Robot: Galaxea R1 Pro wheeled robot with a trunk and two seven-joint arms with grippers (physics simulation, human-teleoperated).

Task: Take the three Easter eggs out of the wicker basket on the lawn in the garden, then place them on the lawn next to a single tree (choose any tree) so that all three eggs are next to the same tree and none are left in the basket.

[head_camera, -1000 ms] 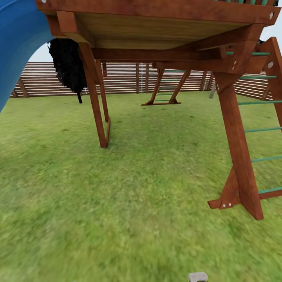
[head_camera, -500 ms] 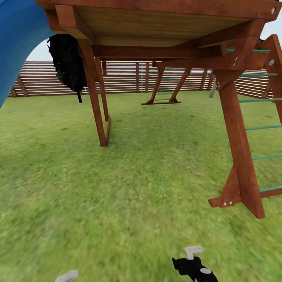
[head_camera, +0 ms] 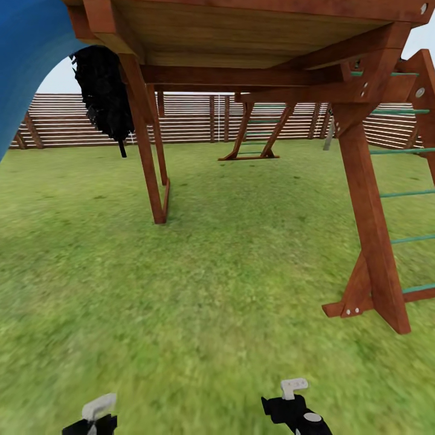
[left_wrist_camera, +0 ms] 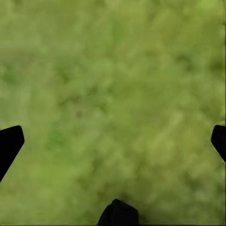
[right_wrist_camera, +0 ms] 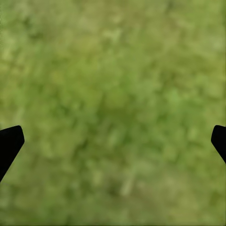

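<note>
My left pincer (head_camera: 96, 414) had risen into the lower left, my right pincer (head_camera: 293, 402) slightly higher; both were spread over bare lawn (head_camera: 199, 290), playset (head_camera: 368, 241) ahead.

No readable text, labels, brands or nos. anywhere: wooden play frame (head_camera: 368, 199), blue slide (head_camera: 27, 54), slat fence (head_camera: 187, 121) & lawn (head_camera: 199, 290) all plain, no signs; wrist views just blurry grass
</note>
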